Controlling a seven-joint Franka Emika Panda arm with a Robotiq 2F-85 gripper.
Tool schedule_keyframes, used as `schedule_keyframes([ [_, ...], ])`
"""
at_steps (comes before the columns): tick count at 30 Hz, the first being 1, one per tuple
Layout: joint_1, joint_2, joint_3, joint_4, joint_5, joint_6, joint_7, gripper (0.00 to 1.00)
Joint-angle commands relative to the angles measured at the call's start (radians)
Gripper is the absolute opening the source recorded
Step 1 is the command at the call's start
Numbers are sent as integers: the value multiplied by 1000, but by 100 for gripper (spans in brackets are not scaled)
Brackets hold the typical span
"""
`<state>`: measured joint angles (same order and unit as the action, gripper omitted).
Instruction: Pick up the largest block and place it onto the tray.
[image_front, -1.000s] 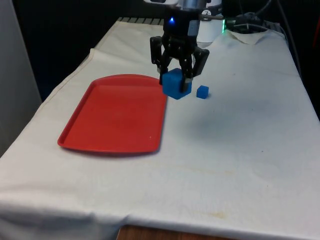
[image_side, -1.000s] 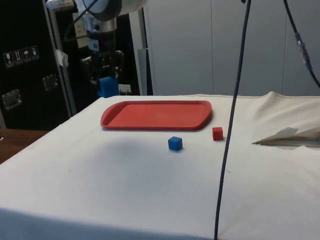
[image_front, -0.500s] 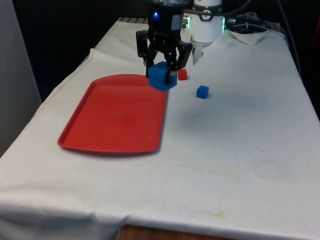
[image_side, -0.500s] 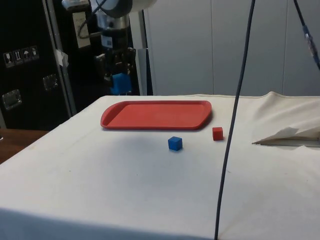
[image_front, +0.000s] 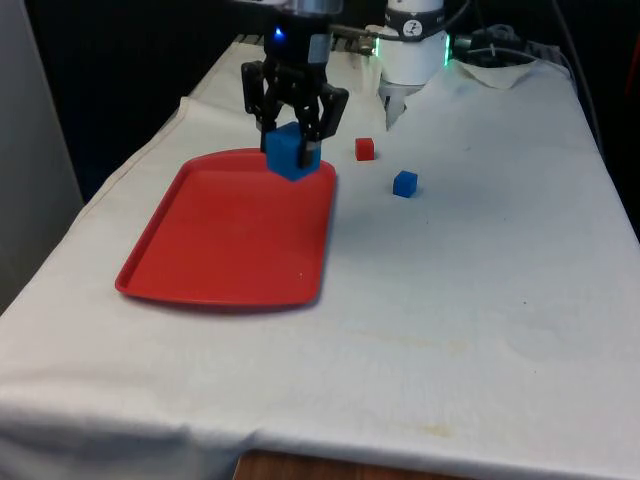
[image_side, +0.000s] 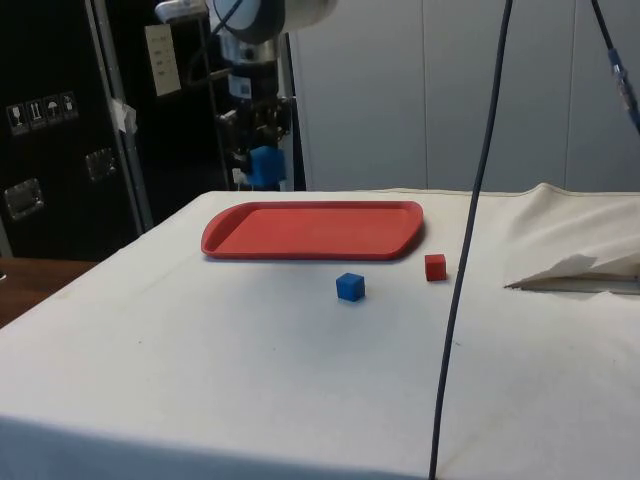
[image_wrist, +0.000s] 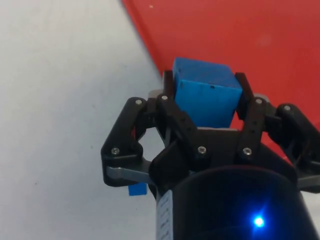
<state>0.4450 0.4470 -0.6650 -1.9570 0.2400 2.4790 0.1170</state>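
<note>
Largest blue block (image_front: 292, 151) was clamped between closed fingers of gripper (image_front: 293, 143), held in air above near right part of red tray (image_front: 220, 240) as seen in front view; not touching tray surface. Tray held nothing. White cloth (image_front: 480, 290) carried tray, small blue cube (image_front: 404, 183), small red cube (image_front: 365, 149), both well right of tray.

Tray (image_front: 225, 235): smooth red plastic, slight sheen. Tablecloth (image_front: 470, 290): matt white cloth, creased.
</note>
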Motion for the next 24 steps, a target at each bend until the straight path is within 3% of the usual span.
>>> schedule_keyframes([
  [1,-10,-2,4,-10,9,20,-18,7],
  [7,-31,10,-1,-30,28,51,-68,7],
  [8,-20,12,-12,-26,16,37,-54,7],
  [9,-23,16,-13,-27,19,39,-61,7],
  [10,-36,18,-3,-30,35,55,-83,7],
  [14,-56,51,-11,-25,75,70,-142,7],
  [17,-65,76,-17,-18,108,78,-181,7],
  [18,-50,81,-34,-20,104,72,-174,7],
  [19,-68,85,-19,-16,120,81,-194,7],
  [24,-81,138,-32,-2,194,91,-273,7],
])
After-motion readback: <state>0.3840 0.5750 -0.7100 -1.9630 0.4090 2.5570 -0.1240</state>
